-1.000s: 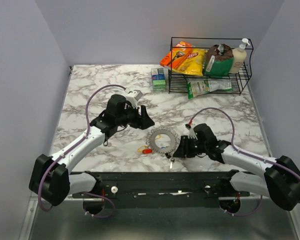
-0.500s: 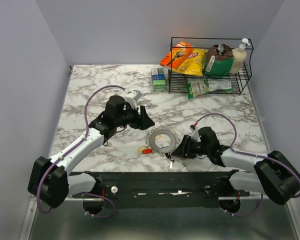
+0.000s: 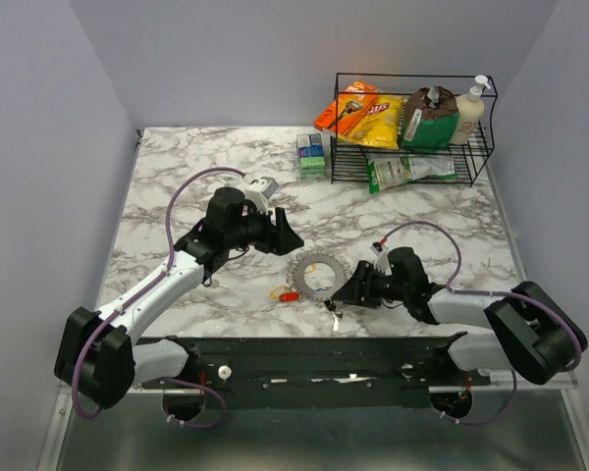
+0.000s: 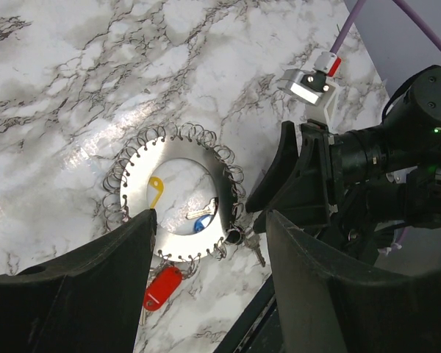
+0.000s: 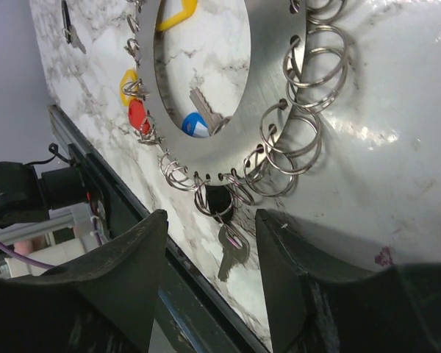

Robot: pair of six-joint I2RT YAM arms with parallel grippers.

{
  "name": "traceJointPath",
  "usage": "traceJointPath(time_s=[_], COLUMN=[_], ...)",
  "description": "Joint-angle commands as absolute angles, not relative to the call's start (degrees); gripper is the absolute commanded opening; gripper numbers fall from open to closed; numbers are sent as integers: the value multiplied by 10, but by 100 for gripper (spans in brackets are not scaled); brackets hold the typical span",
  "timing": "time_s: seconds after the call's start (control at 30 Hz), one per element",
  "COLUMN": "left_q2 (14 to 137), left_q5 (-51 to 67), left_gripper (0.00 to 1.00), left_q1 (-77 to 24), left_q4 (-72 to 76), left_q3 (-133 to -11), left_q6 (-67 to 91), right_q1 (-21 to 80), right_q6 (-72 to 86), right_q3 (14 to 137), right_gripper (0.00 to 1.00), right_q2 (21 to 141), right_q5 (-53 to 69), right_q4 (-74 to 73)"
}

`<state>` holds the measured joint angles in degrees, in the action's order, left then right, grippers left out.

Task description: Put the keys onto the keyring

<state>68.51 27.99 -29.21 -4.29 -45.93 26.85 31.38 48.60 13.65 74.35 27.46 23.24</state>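
Note:
The keyring [image 3: 314, 261] is a flat silver ring plate with several small split rings round its rim, lying on the marble between the arms, and it also shows in both wrist views [image 4: 136, 184] [image 5: 268, 88]. A silver key [image 5: 231, 254] [image 4: 258, 253] hangs from a split ring at its near edge, flat on the table. A blue-headed key [image 5: 198, 123] [image 4: 199, 222] and a yellow tag [image 4: 156, 190] lie inside the ring. A red tag [image 4: 162, 288] [image 3: 289, 295] sits at the rim. My right gripper [image 5: 209, 220] [image 3: 347, 292] is open astride the silver key, holding nothing. My left gripper [image 4: 209, 220] [image 3: 286, 235] hovers open above the ring.
A black wire rack [image 3: 476, 147] with snack bags and a pump bottle stands at the back right. A small box [image 3: 312, 154] and a green packet [image 3: 402, 170] lie near it. The black mounting frame [image 3: 324, 358] runs along the near table edge, close in front of the silver key.
The right gripper's jaws have spread wider, and its arm has shifted a little to the left toward the ring. The left arm and the ring have stayed put.

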Motion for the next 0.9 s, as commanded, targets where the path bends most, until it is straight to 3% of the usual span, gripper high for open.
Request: traceJointPath(time_s=[0.0,0.2,0.47,0.87], left_q2=[682,681,686,695], left_q5=[299,299,301,303], left_gripper=[70,70,70,70], left_q1=[-289,-289,-289,-289], left_q4=[-35,-47,-44,-37], left_q3=[-463,-470,-466,-462], left_q6=[265,258,257,255], right_q1=[310,310,310,310], right_q6=[490,492,469,439], right_q3=[127,134,120,131], right_gripper=[61,59,58,57], right_q2=[802,839,747,714], right_q5=[274,298,280,249], right_q4=[300,336,319,236])
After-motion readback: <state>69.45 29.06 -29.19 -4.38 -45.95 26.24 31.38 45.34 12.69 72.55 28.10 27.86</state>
